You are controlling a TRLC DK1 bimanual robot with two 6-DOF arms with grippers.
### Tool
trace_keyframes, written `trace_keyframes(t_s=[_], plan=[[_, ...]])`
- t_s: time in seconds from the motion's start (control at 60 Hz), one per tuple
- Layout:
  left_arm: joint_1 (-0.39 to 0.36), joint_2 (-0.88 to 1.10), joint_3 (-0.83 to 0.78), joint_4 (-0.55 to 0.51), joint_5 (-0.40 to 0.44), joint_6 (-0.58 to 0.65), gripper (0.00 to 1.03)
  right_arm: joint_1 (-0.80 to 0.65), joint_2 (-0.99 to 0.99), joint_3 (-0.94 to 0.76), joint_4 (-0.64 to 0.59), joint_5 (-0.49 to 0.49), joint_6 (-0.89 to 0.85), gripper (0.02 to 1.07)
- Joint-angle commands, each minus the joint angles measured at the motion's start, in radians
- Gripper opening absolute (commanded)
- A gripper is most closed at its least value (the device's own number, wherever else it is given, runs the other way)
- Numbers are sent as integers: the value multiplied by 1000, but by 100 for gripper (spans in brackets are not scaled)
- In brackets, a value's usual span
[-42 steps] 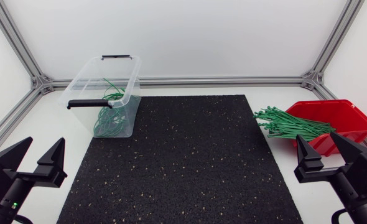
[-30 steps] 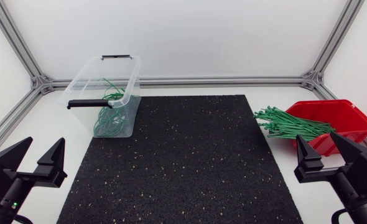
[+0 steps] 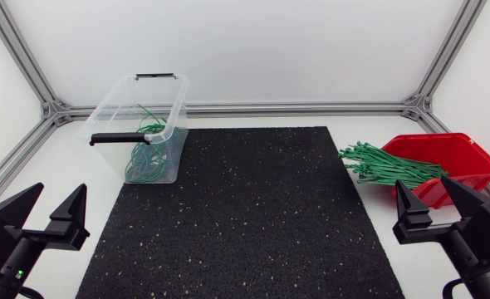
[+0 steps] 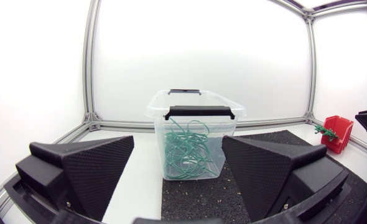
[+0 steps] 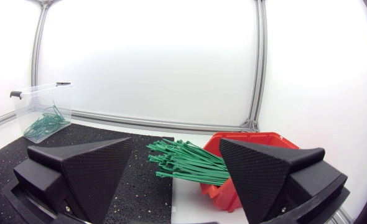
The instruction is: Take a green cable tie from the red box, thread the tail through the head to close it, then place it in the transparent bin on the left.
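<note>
Head view: our L gripper (image 3: 60, 191) and R gripper (image 3: 423, 184) sit at the near corners of the surface (image 3: 54, 158), fingers spread wide, nothing held. Green cable ties (image 3: 386, 166) spill out of the red box (image 3: 471, 158) toward the black mat (image 3: 245, 216).

L wrist: transparent bin (image 4: 196, 118) stands ahead of the fingers w/ looped ties (image 4: 186, 152) inside.

R wrist: tie bundle and box lie just ahead of the fingers.
</note>
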Motion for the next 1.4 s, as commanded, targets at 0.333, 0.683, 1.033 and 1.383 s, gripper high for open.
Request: trace_keyframes(t_s=[0.333, 0.683, 1.033, 1.383], plan=[[-2, -4, -39, -21, -8, -21, 99, -13, 75, 186, 6, 12, 35, 103], [3, -4, -39, -21, -10, -19, 99, -16, 371, 453, -65, 24, 35, 103], [1, -4, -39, -21, -10, -19, 99, -73, 704, 823, -341, 27, -21, 102], [3, -4, -39, -21, -10, -19, 99, -191, 1097, 1274, -721, -134, -276, 94]])
